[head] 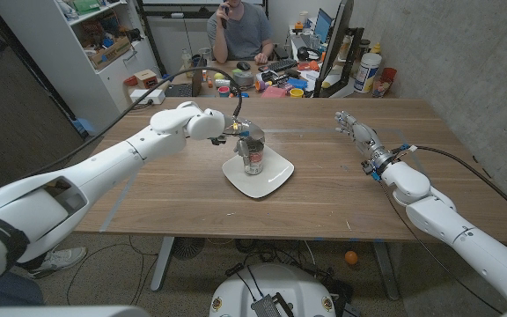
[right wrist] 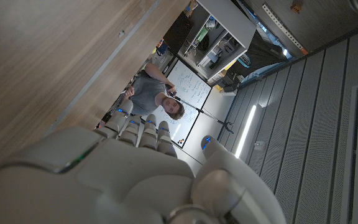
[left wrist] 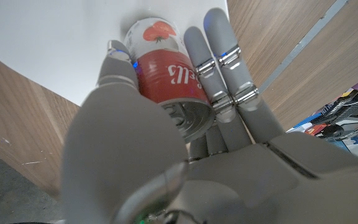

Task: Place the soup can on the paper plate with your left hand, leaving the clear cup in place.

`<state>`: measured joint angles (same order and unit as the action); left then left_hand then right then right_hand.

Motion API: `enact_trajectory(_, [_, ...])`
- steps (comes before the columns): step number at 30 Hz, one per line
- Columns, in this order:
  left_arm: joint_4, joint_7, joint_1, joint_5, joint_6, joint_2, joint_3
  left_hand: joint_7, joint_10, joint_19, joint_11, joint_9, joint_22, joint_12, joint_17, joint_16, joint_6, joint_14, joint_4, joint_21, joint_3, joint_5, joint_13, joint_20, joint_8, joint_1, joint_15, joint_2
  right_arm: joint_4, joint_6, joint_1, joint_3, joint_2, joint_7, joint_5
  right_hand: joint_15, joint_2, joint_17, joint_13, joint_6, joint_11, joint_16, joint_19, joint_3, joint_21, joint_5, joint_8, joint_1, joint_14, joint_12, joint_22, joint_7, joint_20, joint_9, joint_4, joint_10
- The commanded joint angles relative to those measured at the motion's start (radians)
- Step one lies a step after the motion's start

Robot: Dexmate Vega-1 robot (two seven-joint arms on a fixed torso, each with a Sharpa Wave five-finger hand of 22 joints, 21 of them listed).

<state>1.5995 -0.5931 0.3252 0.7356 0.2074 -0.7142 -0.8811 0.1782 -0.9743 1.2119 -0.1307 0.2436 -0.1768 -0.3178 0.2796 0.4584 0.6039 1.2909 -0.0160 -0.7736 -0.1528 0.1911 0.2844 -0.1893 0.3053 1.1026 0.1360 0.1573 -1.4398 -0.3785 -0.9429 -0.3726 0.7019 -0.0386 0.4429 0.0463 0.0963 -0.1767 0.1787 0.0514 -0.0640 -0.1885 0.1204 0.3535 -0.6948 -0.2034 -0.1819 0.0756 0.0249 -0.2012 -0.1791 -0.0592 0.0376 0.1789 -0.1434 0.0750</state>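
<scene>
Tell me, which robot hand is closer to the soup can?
The left. The left hand grips the soup can over the paper plate. The right hand is far off to the can's right, holding nothing.

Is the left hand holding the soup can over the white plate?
Yes, the left hand grips the soup can with the white plate right behind it.

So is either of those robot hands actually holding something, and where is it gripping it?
Yes: the left hand holds the soup can around its side, thumb against fingers, over the paper plate. The right hand holds nothing.
</scene>
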Motion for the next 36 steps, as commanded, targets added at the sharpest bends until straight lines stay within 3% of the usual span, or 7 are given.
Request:
enact_trajectory(1, [0.013,-0.036,-0.002,0.043,-0.025,0.004,-0.014,-0.127,-0.268,0.005,0.274,-0.028,0.004,0.02,-0.021,-0.029,0.428,0.076,0.093,0.015,0.07,0.017,-0.006,0.003,-0.039,-0.087,0.081,-0.133,0.015,-0.012,0.007,-0.003,-0.006,-0.008,0.004,0.002,0.046,-0.004,0.004,-0.004,0.002,0.001,-0.004,0.001,0.002,-0.004,-0.007,-0.003,-0.005,-0.004,-0.002,-0.003,0.012,0.005,0.0,0.007])
enact_trajectory(4, [0.02,-0.047,0.0,0.044,-0.033,0.004,-0.013,-0.126,-0.254,0.03,0.254,-0.039,0.008,0.056,-0.079,-0.081,0.409,0.073,0.181,0.056,0.164,0.039,-0.029,0.014,-0.067,-0.245,0.079,-0.073,0.018,-0.016,0.008,-0.003,-0.006,-0.011,0.003,0.002,0.046,-0.004,0.004,-0.003,0.002,0.001,-0.005,0.002,0.002,-0.004,-0.008,-0.003,-0.005,-0.004,-0.002,-0.003,0.012,0.005,0.0,0.007])
enact_trajectory(12, [0.041,-0.132,-0.006,0.036,-0.094,0.013,-0.014,-0.105,-0.167,0.05,0.146,-0.04,0.008,0.124,-0.096,-0.17,0.225,0.018,0.198,0.203,0.424,0.091,-0.059,0.091,-0.118,-0.728,0.041,-0.017,0.025,-0.032,0.007,-0.002,-0.006,-0.015,0.002,0.002,0.045,-0.003,0.004,-0.003,0.001,0.001,-0.006,0.001,0.004,-0.003,-0.008,-0.003,-0.006,-0.004,-0.002,-0.003,0.011,0.005,0.0,0.007])
enact_trajectory(21, [0.065,-0.285,-0.042,0.075,-0.176,0.027,-0.047,-0.236,0.137,0.001,0.107,-0.046,0.003,0.146,-0.094,-0.277,-0.162,-0.241,0.174,0.354,0.507,0.058,-0.081,0.195,-0.125,-1.022,-0.03,0.016,0.023,-0.036,0.0,0.003,-0.005,-0.013,0.007,0.003,0.044,-0.003,0.004,-0.003,0.001,0.001,-0.008,0.001,0.005,-0.004,-0.008,-0.003,-0.008,-0.005,-0.002,-0.003,0.009,0.005,-0.001,0.009])
enact_trajectory(27, [0.069,-0.421,-0.078,0.107,-0.262,0.053,-0.073,-0.338,0.664,-0.226,0.075,-0.048,0.004,0.15,-0.099,-0.293,-0.573,-0.788,0.136,0.568,0.505,0.04,-0.094,0.39,-0.131,-1.06,-0.192,0.021,0.019,-0.04,0.0,0.004,-0.002,-0.014,0.002,0.002,0.042,-0.003,0.004,-0.002,0.002,0.0,-0.009,0.001,0.006,-0.003,-0.008,-0.005,-0.01,-0.006,-0.002,-0.002,0.01,0.005,-0.002,0.01])
enact_trajectory(33, [0.124,-0.427,-0.075,0.2,-0.324,0.039,-0.087,-0.322,1.26,-0.733,0.045,-0.049,0.004,0.141,-0.102,-0.286,-1.016,-1.359,0.101,0.604,0.503,0.036,-0.104,0.411,-0.127,-1.048,-0.328,0.016,0.01,-0.035,-0.007,0.007,0.003,-0.014,0.007,0.005,0.041,-0.003,0.004,-0.002,0.001,0.0,-0.009,0.0,0.007,-0.003,-0.008,-0.006,-0.012,-0.006,-0.002,-0.003,0.008,0.005,-0.002,0.012])
enact_trajectory(36, [0.16,-0.411,-0.063,0.26,-0.344,0.027,-0.09,-0.286,1.315,-0.782,0.028,-0.049,0.004,0.142,-0.101,-0.286,-1.073,-1.399,0.1,0.604,0.503,0.038,-0.104,0.411,-0.128,-1.052,-0.34,0.015,0.005,-0.032,-0.01,0.008,0.005,-0.011,0.007,0.006,0.04,-0.003,0.004,-0.002,0.001,0.0,-0.007,-0.001,0.009,-0.003,-0.008,-0.007,-0.013,-0.006,-0.002,-0.004,0.006,0.005,-0.003,0.012])
